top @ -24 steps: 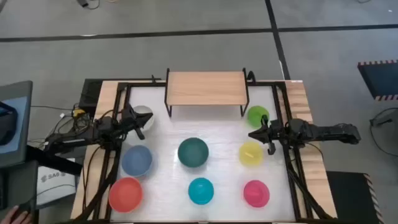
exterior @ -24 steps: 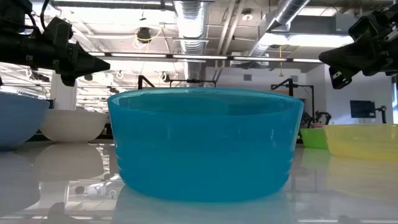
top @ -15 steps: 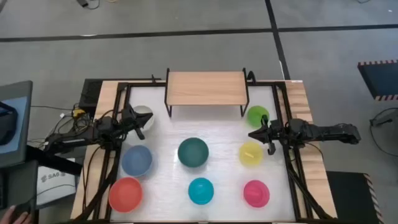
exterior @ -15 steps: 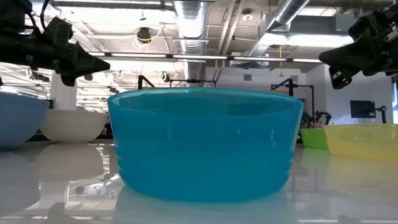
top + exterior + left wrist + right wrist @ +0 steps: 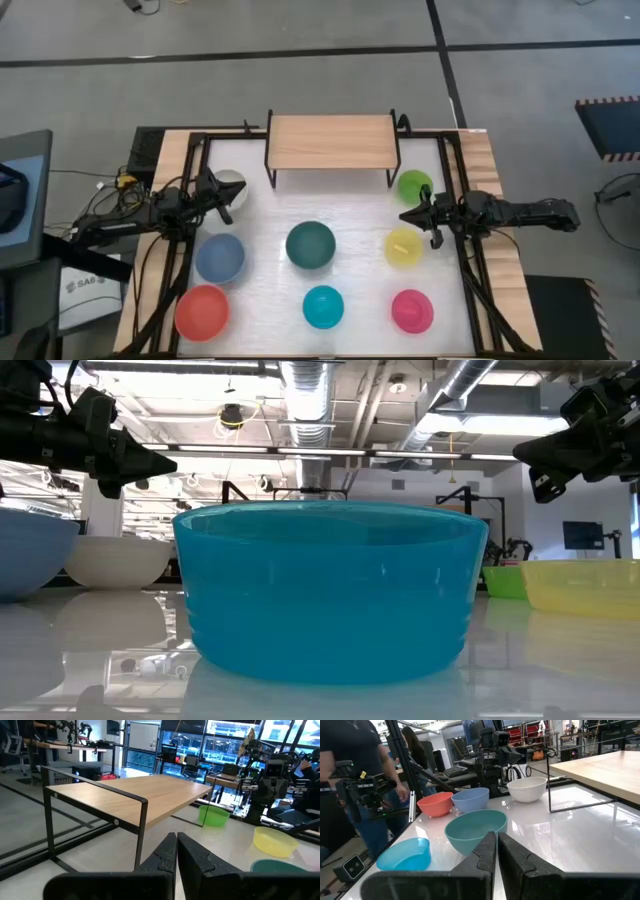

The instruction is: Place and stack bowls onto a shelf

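Shelf (image 5: pixel 331 141) stands at the far middle of the white tabletop (image 5: pixel 270 290), its wooden top bare: no bowl placed or stacked yet, so the task looks unstarted. All eight bowls sit separately on the table. Left side: white bowl (image 5: pixel 230 187) nearest the shelf, then slate-blue bowl (image 5: pixel 219 257), then red-orange bowl (image 5: pixel 203 312) at the near corner. Middle: dark teal bowl (image 5: pixel 311 246), cyan bowl (image 5: pixel 323 307) nearer the front. Right side: lime green bowl (image 5: pixel 413 185) beside the shelf's right legs, yellow bowl (image 5: pixel 404 247), pink bowl (image 5: pixel 412 310). Left gripper (image 5: pixel 227 204) hovers at the white bowl's near edge, fingers pressed together, nothing between them. Right gripper (image 5: pixel 408 216) hangs between the lime green and yellow bowls, fingers likewise closed on nothing in its wrist view. Remaining, by my reckoning: everything — eight pickups, placements on the shelf, stacking. People visible in the room beyond the table, well clear.
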